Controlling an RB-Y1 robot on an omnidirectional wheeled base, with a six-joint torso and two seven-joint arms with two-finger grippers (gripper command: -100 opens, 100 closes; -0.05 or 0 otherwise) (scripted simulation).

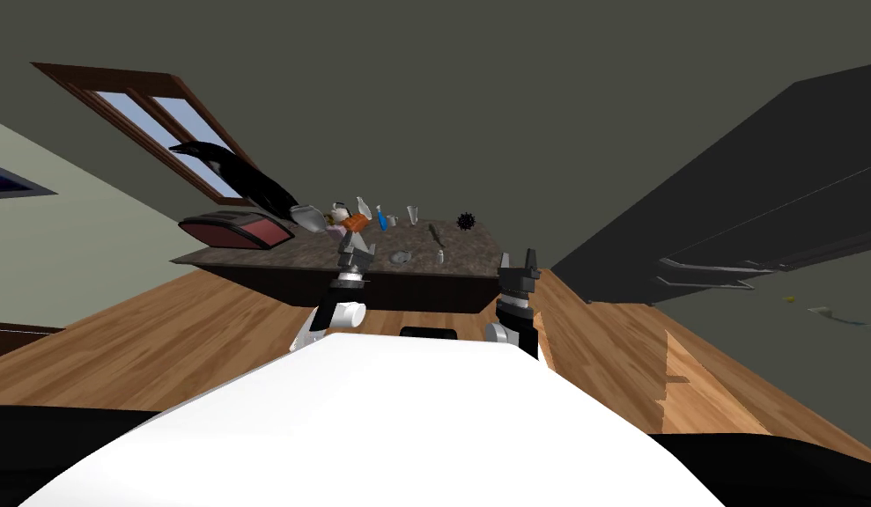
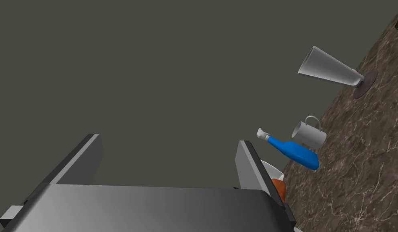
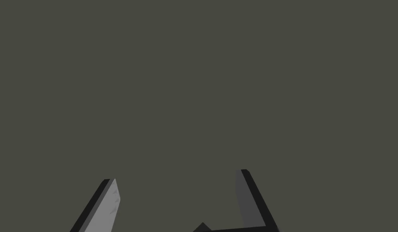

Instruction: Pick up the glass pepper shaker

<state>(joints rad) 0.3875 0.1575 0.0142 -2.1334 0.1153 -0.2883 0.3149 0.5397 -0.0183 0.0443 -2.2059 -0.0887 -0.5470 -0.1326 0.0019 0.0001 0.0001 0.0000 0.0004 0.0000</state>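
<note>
Both forearms rise just ahead of me: the left gripper point(image 1: 357, 245) reaches out over the front edge of the surface point(image 1: 477, 246), jaws spread wide, holding nothing and aimed past the far edge at the wall point(image 1: 513, 106). The right gripper point(image 1: 518, 255) hangs by the front right corner, its jaws likewise parted and empty. That olive-grey wall closes the room, with a brown-framed window point(image 1: 160, 123) off to the left, and a plank floor point(image 1: 160, 343) runs up to the surface, a dark marbled slab. At its left end lies a red-brown box point(image 1: 239, 231). Along the far edge stand a tall conical glass point(image 2: 328, 70), a blue bottle point(image 2: 294, 152) and a handled mug point(image 2: 308, 135). Smallest is the pepper shaker point(image 1: 439, 256), a pale grey piece near the front edge toward the right end, seemingly upright, with a small dish point(image 1: 400, 257) just beside it on its left. It lies between the two grippers, to the right of the left jaws and below their line of aim. Both arms look about equally near, but the left one is over the surface. I judge that it must swing right and tip down, then close across the shaker's sides, its long axis vertical.
</note>
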